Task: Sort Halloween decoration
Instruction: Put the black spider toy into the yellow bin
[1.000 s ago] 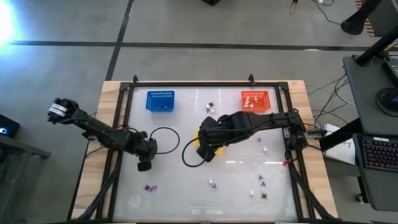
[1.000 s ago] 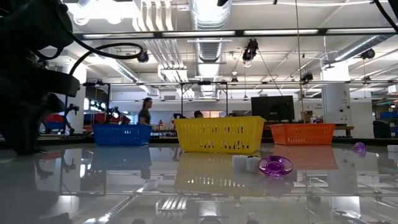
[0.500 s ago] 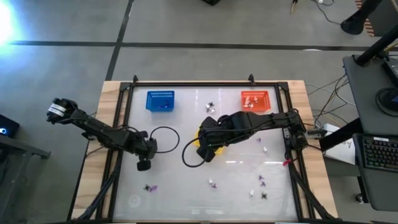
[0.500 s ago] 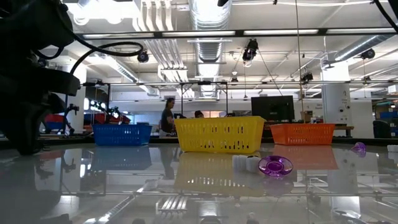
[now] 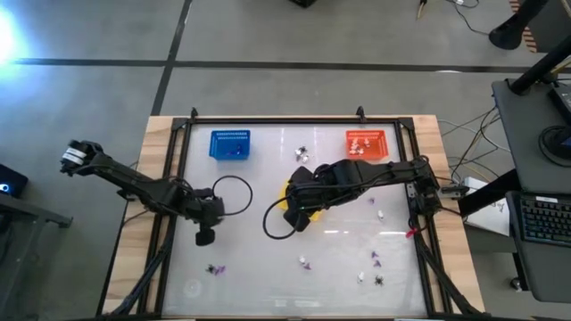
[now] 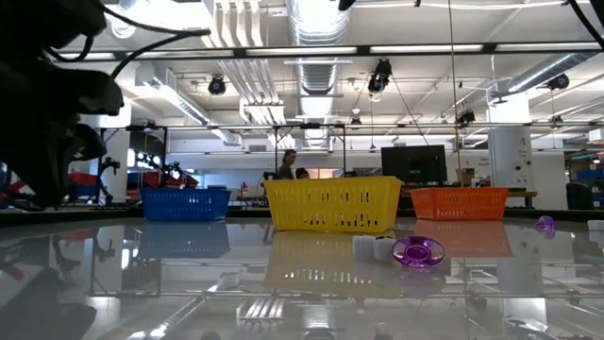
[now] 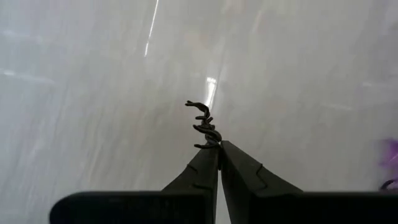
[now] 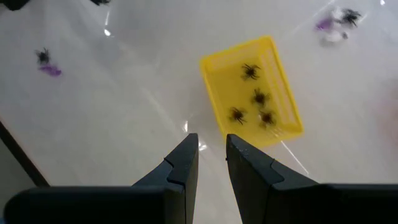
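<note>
Over the left half of the glass table (image 5: 268, 267), the left gripper (image 5: 204, 237) hangs with its fingers pressed together on a black spider (image 7: 205, 127), whose curled legs stick out past the fingertips in the left wrist view. From the table's middle that gripper sits at about nine o'clock.

The right gripper (image 5: 302, 220) is near the centre, right at the yellow basket (image 8: 252, 90). Its fingers stand a narrow gap apart and hold nothing. Four black spiders (image 8: 250, 71) lie in that basket.

At eleven o'clock is the blue basket (image 5: 230, 144); at one o'clock the orange basket (image 5: 367, 144), with white bits (image 5: 359, 143) inside. A small mixed cluster (image 5: 302, 153) sits at twelve o'clock between them.

Loose pieces are scattered along the near edge: a spider with a purple bit (image 5: 215, 268) at seven o'clock, a pale piece (image 5: 304, 262) at six, more purple and black ones (image 5: 376, 259) at five. From table height, a purple piece (image 6: 417, 251) lies before the yellow basket; I think it is ring-shaped, though the angle is poor.
</note>
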`<state>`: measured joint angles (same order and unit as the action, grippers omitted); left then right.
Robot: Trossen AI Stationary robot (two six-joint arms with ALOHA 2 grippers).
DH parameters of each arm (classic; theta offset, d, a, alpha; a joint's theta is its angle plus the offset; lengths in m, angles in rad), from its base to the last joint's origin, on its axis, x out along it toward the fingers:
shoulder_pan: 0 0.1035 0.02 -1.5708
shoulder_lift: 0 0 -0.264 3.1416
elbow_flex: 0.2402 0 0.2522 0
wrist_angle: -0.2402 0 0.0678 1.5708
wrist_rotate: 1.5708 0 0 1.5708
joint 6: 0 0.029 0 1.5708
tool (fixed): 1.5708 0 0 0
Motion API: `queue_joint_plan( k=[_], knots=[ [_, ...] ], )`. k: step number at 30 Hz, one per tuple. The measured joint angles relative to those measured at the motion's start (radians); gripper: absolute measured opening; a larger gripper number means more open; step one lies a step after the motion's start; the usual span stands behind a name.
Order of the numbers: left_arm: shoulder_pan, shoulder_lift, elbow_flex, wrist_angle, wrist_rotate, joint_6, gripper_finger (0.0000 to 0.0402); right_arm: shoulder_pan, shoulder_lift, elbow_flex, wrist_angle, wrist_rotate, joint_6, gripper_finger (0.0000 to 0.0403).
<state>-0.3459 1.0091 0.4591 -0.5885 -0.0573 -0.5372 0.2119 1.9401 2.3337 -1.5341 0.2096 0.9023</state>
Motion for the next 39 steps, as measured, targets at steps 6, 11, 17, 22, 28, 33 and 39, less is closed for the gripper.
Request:
queue_joint_plan(
  k=[6,11,17,22,28,33,39],
  knots=[
    [0.033,0.000,0.002,0.145,-0.005,0.034,0.0000,0.000,-0.042,0.000,-0.033,0.002,0.042,0.0077],
    [0.095,0.027,0.039,0.178,-0.012,0.113,0.0000,0.000,-0.068,0.000,-0.033,0.027,0.042,0.0077],
    [0.196,0.073,0.131,0.202,-0.012,0.259,0.0000,0.000,-0.074,0.000,-0.037,0.028,0.036,0.0077],
    [0.279,0.133,0.221,0.205,0.007,0.379,0.0000,0.000,-0.074,0.000,-0.038,0.028,0.022,0.0077],
    [0.338,0.235,0.326,0.207,0.042,0.496,0.0000,0.000,-0.078,0.000,-0.037,0.041,0.008,0.0077],
    [0.365,0.341,0.412,0.207,0.048,0.579,0.0000,-0.001,-0.111,0.000,-0.037,0.081,-0.001,0.0077],
    [0.415,0.443,0.492,0.207,0.077,0.653,0.0000,-0.001,-0.164,0.000,-0.037,0.132,-0.013,0.0077]
  ],
)
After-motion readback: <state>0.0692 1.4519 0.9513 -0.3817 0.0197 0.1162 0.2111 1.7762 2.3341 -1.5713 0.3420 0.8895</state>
